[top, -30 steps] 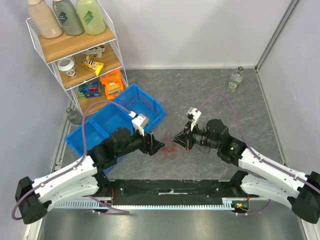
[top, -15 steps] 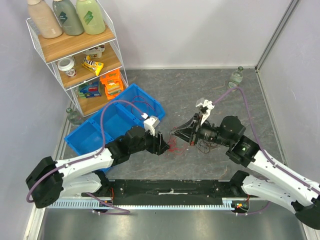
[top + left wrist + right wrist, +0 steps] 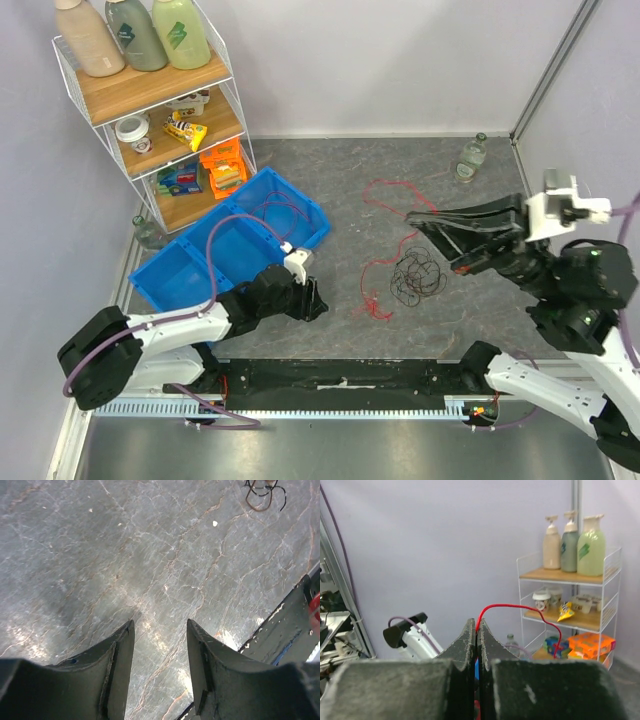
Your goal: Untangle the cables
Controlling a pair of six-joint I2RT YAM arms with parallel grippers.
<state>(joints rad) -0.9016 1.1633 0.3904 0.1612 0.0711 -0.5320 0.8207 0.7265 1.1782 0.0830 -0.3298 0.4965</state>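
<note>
Right wrist: cable (image 3: 506, 605) in end effector (image 3: 476, 623)

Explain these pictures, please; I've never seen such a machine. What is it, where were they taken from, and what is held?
These are two robot arms, left and right, bolted at the near edge of a grey table. The wide picture comes from a fixed camera above and behind them; the other two come from a camera on each wrist. The right claw, raised, is shut on a thin red cable that trails down toward the table. A black cable bunch shows near it. The left claw is open and empty, low over the table. A blue bin and a shelf rack stand at the left.
</note>
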